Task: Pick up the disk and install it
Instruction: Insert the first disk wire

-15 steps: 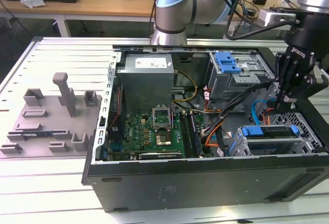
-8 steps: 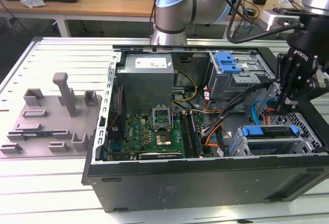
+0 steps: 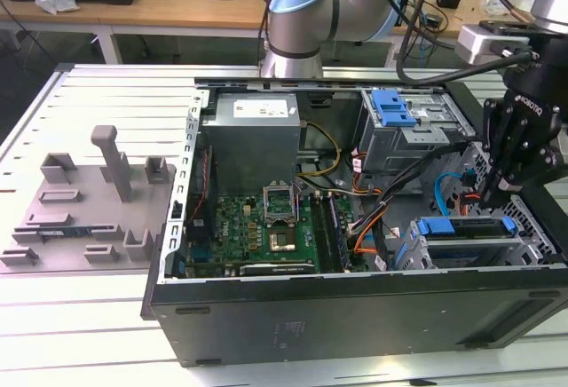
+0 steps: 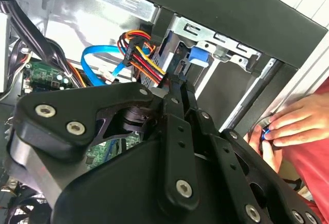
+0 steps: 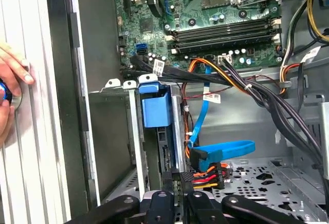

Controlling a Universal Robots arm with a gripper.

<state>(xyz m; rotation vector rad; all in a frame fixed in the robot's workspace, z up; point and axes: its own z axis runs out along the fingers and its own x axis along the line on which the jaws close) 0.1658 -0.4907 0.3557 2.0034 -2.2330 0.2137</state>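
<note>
**A:** Surface, first entry?
**B:** We logged a slatted grey metal table (image 3: 89, 94) bearing an open black computer case (image 3: 355, 316).
**A:** Task item?
**B:** The disk (image 3: 466, 227), a flat silver drive in a blue plastic carrier, lay in the case's drive cage at the exterior view's right.
**A:** Tool?
**B:** The black gripper (image 3: 493, 193) stood close over its cabled end. It was clenched, nearly shut.

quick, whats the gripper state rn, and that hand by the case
gripper: nearly closed; it sits right at the disk inside the case.
person's hand: outside the case, pinching something small and blue.
</note>
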